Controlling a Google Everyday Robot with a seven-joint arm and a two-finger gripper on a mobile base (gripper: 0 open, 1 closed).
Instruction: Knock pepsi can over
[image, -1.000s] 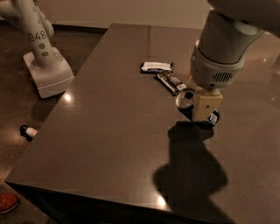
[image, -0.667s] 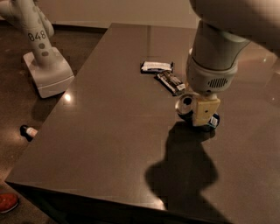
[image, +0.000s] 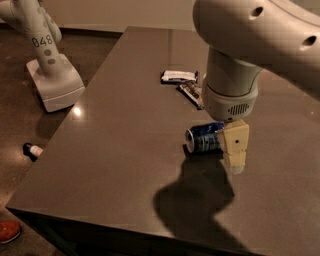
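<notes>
Pepsi can (image: 204, 138) lies on its side on table (image: 115, 150).
Gripper (image: 235, 159) at its right end; its grip state cannot be told.

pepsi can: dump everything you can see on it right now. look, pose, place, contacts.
The pepsi can is a small, dark blue metal can with white label markings and a silver top that faces left. It lies on its side on the dark table, right of centre and in front of the nearest snack wrapper, apart from it. Its bottom end is hidden behind the gripper, which hangs at the can's right end. Whether the two touch cannot be told.
</notes>
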